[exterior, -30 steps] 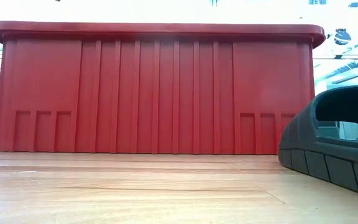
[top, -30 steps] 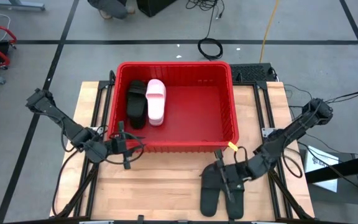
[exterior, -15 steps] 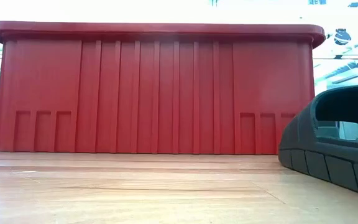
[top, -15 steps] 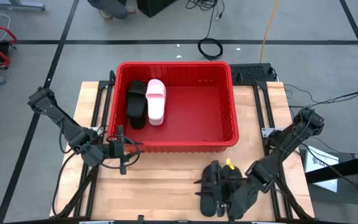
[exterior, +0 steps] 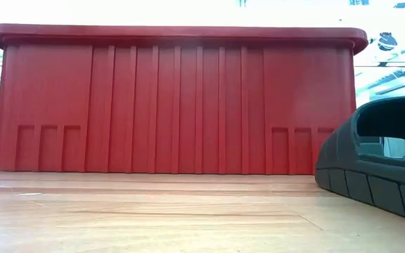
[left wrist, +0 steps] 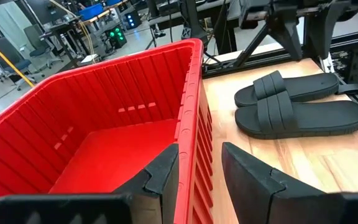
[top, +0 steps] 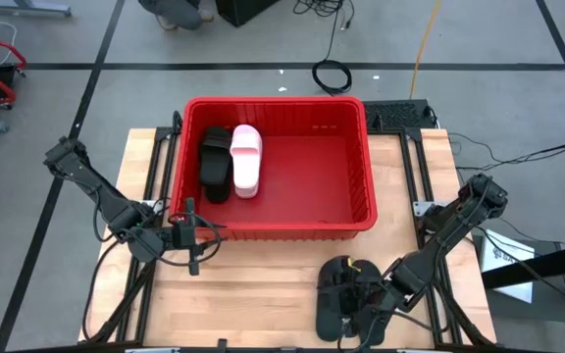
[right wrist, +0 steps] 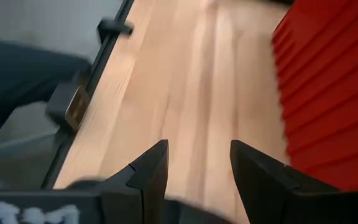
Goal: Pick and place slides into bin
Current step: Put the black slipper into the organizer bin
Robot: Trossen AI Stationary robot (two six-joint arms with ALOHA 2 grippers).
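Note:
The red bin (top: 361, 167) stands at the table's middle. One black slide (top: 215, 162) and one pale pink slide (top: 246, 159) lie flat in its left end. Two more black slides (top: 333, 294) lie side by side on the table in front of the bin's right end. They also show in the left wrist view (left wrist: 294, 106), and one shows in the low view (exterior: 378, 161). My right gripper (top: 363, 312) is open over these two slides, pointing toward the table's left (right wrist: 197, 149). My left gripper (top: 196, 240) is open at the bin's near left corner (left wrist: 197, 155).
The bin's near wall (exterior: 174, 105) stands between the two grippers' working areas. Bare wooden table (top: 253, 294) lies in front of the bin, left of the two slides. Metal frame rails (top: 425, 186) run along the table's sides.
My right gripper has swung from beside the bin's near right corner toward the table's near edge. It has come down over the two black slides and turned toward the left. My left gripper has drawn back slightly toward the table's near edge.

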